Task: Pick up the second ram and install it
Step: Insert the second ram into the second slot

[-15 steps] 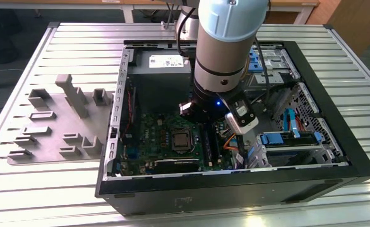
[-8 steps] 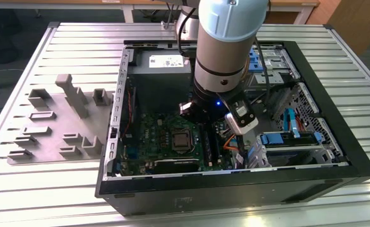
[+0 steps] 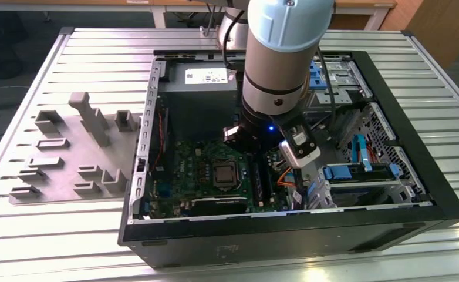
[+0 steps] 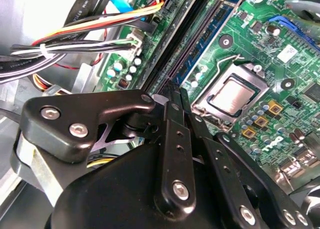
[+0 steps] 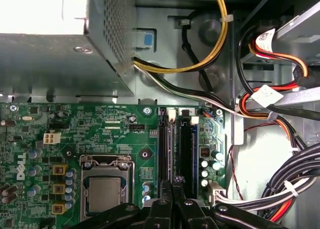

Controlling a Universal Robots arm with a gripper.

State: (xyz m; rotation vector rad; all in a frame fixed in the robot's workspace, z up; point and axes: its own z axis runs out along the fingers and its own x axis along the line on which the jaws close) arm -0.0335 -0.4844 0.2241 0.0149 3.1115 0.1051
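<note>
My gripper [image 3: 259,161] reaches down inside the open computer case, over the memory slots beside the processor socket [image 5: 105,191]. In both wrist views its black fingers [image 5: 160,209] come together at the tips [image 4: 176,89]. A thin dark stick seen edge-on, the second ram [image 5: 175,144], runs from between the fingertips along the slots of the green motherboard [image 5: 100,129]. It appears to stand in a slot with the gripper [image 5: 175,181] shut on its end. How deep it sits cannot be told.
The black case wall [image 3: 292,235] surrounds the board. Cable bundles [image 5: 280,194] lie close beside the slots. A power supply [image 3: 206,76] sits at the back and a drive cage with blue tabs [image 3: 355,173] at the exterior view's right. A grey holder fixture [image 3: 73,153] stands on the table.
</note>
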